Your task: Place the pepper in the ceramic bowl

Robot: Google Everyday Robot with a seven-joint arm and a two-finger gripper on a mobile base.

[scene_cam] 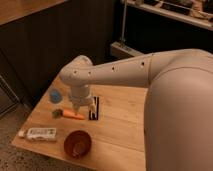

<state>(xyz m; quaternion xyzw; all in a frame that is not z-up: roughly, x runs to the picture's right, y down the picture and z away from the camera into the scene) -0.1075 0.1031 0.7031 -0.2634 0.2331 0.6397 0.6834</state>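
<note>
**A:** How many views do you have, and from where?

**B:** You have one view only, so no part of the scene is shared between views. It sits high and looks down and forward past the arm [180, 100], whose bulky near link fills your right foreground.

**A:** How near is the work?

**B:** At middle distance. You see the desk [125, 130] at lower left, with the tool [80, 106] hanging over its left-centre.

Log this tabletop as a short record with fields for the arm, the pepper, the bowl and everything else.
arm: gripper well above the table
pepper: orange, lying flat on the table, outside the bowl
bowl: reddish-brown, near the front edge, in front of the pepper
others: blue round thing, green lump left of the pepper, white tube front left, black strip right
status: pepper not yet in bowl
</note>
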